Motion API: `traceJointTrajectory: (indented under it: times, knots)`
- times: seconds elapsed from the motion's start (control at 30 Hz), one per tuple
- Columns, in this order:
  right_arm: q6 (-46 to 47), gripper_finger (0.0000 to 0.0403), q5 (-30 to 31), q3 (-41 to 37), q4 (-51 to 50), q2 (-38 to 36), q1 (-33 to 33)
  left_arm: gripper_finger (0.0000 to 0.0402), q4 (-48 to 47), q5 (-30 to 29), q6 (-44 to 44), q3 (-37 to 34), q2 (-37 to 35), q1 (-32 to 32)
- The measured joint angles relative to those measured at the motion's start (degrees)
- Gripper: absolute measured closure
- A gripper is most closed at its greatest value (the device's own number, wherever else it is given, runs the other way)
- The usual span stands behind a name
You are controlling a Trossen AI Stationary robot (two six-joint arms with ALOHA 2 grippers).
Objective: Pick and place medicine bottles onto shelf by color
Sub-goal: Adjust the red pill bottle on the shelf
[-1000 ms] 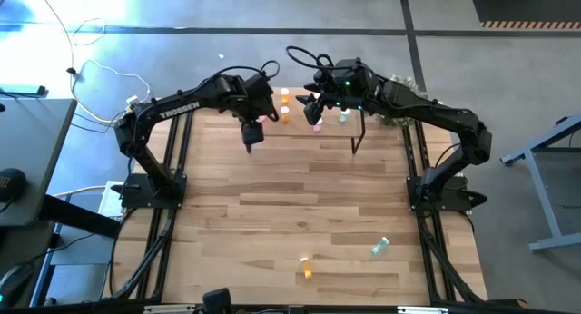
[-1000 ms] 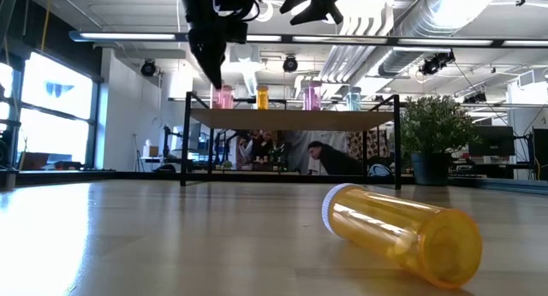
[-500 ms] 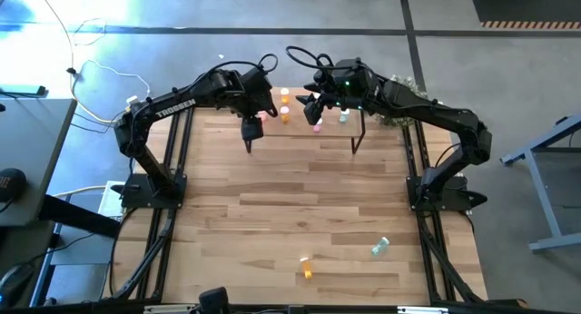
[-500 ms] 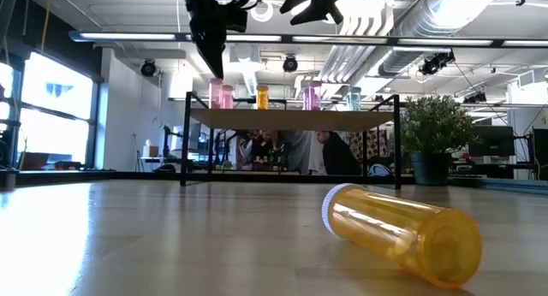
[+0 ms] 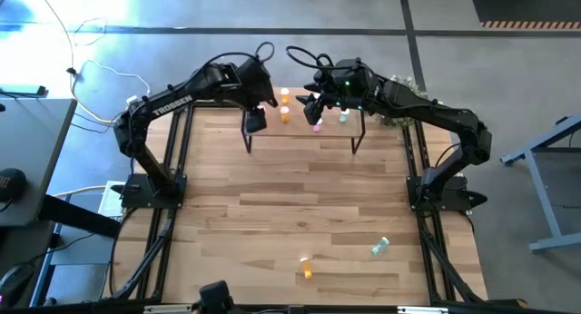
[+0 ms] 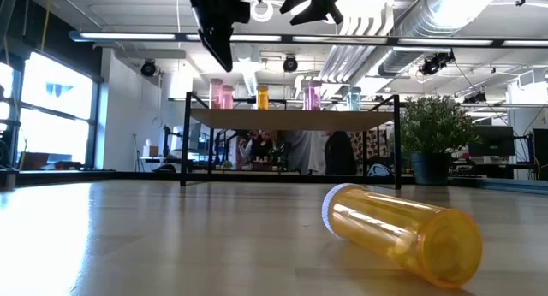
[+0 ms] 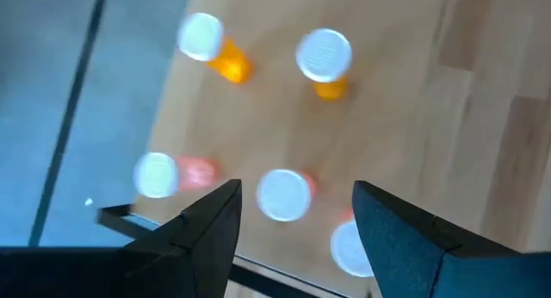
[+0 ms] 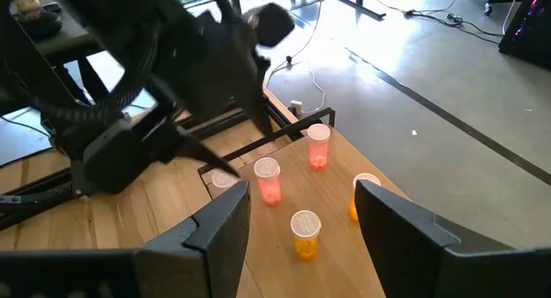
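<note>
My left pincer (image 7: 293,220) is hovering spread and empty above the shelf (image 5: 304,132).
A pink bottle (image 7: 284,195) is standing directly beneath it; my right pincer (image 8: 301,220), also spread, is hanging nearby.
</note>
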Motion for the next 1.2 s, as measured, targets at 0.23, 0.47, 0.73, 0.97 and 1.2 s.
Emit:
traceJointTrajectory:
  times: [0.23, 0.47, 0.73, 0.97, 1.2]
  knots:
    - [0.0, 0.0201, 0.0, 0.0, 0.0, 0.0, 0.0, 0.0190, -0.6, -3.6, -1.9, 1.9, 0.0, 1.7]
    - [0.0, 0.0201, 0.0, 0.0, 0.0, 0.0, 0.0, 0.0190, -0.8, 1.9, -20.2, 1.9, 0.2, 2.2]
    - [0.0, 0.0201, 0.0, 0.0, 0.0, 0.0, 0.0, 0.0190, -0.2, 0.8, -33.4, 1.9, 1.5, 2.2]
    - [0.0, 0.0201, 0.0, 0.0, 0.0, 0.0, 0.0, 0.0190, -1.1, -1.2, -35.9, 1.9, 2.5, 2.2]
    - [0.0, 0.0201, 0.0, 0.0, 0.0, 0.0, 0.0, 0.0190, -3.6, -1.3, -36.0, 1.9, 2.5, 2.2]
